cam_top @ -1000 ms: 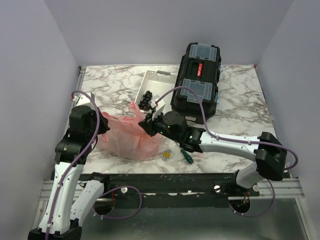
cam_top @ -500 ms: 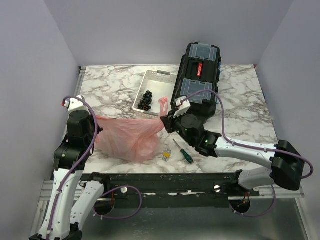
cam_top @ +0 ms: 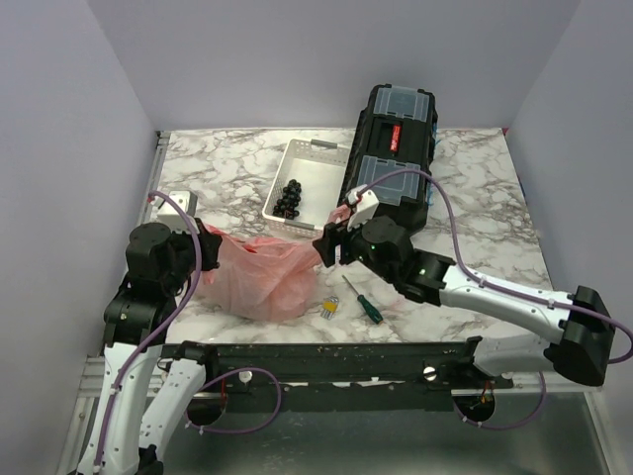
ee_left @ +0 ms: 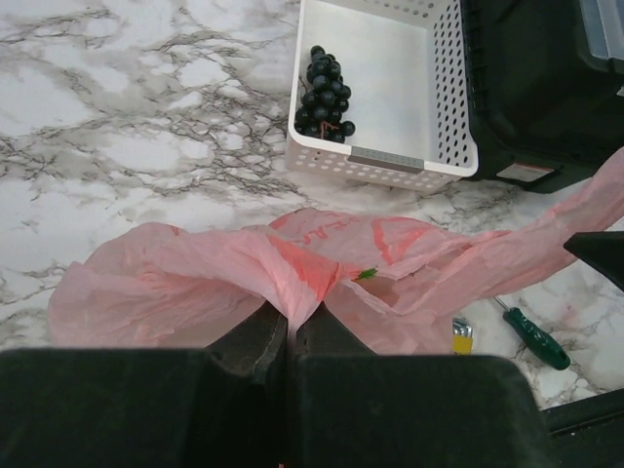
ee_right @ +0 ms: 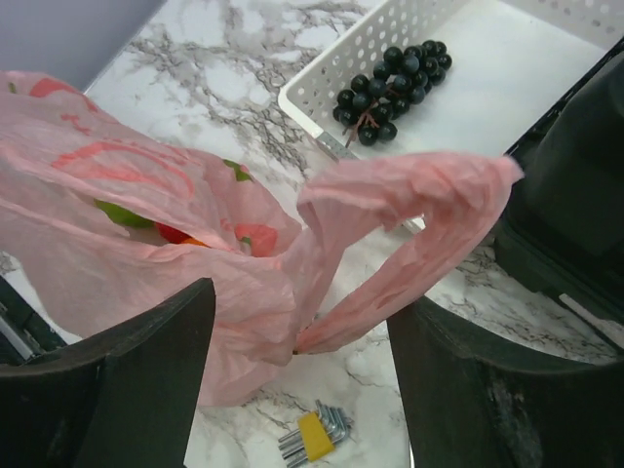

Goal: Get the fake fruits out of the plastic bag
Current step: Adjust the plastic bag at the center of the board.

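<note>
From the overhead camera, the thin, crinkly, translucent pink-red plastic bag (cam_top: 259, 277) lies on the white-and-grey marbled table (cam_top: 475, 213), between the two arms. The left gripper (cam_top: 206, 249) is at the bag's left edge. The right gripper (cam_top: 327, 245) is at its right end, where a strip of the film rises. Beyond the bag stands a white perforated plastic tray (cam_top: 315, 151) holding a cluster of small black grapes (cam_top: 290, 196), with a black plastic toolbox (cam_top: 391, 148) beside it. Near the front edge lie a green-handled screwdriver (cam_top: 368, 306) and a yellow folding hex-key set (cam_top: 329, 308).

In the left wrist camera, the left gripper (ee_left: 291, 336) is fully closed, a fold of the plastic bag (ee_left: 175, 283) pinched between its black fingers (ee_left: 255, 343). The tray (ee_left: 390, 168), grapes (ee_left: 322, 93) and screwdriver (ee_left: 531, 337) lie beyond.

In the right wrist camera, the right gripper (ee_right: 300, 302) stands wide open. Its fingers (ee_right: 146, 366) flank a looped handle of the plastic bag (ee_right: 97, 253) without pinching it. Whether either finger brushes the film I cannot tell. Through the film show a glossy yellow-green fruit (ee_right: 121, 215) and a red fruit (ee_right: 174, 234), both inside the bag.
</note>
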`<state>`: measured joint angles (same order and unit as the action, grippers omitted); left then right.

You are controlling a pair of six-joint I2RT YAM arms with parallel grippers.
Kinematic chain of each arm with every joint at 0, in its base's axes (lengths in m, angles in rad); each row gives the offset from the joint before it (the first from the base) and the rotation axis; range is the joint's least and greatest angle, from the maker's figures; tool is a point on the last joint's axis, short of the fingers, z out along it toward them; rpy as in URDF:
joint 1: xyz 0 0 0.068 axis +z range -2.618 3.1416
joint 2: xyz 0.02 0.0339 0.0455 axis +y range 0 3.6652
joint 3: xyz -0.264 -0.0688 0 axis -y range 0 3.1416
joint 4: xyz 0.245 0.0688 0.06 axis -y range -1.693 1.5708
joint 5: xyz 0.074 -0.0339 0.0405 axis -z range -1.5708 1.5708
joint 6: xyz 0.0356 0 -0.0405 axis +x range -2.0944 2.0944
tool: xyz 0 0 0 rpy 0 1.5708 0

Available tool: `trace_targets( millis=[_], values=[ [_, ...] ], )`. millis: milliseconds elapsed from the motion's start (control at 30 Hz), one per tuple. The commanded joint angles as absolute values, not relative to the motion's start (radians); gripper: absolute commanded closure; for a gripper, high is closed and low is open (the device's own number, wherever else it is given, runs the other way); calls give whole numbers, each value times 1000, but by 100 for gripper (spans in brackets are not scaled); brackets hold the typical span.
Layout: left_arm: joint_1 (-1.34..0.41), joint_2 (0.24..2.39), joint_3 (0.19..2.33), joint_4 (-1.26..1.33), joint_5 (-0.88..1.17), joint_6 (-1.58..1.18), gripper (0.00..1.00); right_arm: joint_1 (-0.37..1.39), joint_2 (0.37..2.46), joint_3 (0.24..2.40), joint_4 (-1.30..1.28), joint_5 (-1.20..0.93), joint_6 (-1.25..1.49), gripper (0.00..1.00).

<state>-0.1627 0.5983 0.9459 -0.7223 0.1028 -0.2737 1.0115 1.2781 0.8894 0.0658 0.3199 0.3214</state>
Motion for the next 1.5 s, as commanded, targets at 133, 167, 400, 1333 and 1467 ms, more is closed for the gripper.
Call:
trace_targets(
  millis=[133,167,400,1333,1467],
  values=[
    [-158,585,980,-726,192,-219,100,1010,1215,1057,-138,368,218,8],
    [-158,584,980,-726,193,-220,100,1009,1231,1088,-158,377,201,8],
    [-158,572,956,-723,184,-213,100,1010,1344,1279,-217,288,89,2],
    [-158,584,942,-708,202,-231,100,1011,1708,1433,-240,-102,-67,22],
    [-158,585,951,-714,202,-232,100,1011,1734,1407,-141,-9,-29,35]
  ],
)
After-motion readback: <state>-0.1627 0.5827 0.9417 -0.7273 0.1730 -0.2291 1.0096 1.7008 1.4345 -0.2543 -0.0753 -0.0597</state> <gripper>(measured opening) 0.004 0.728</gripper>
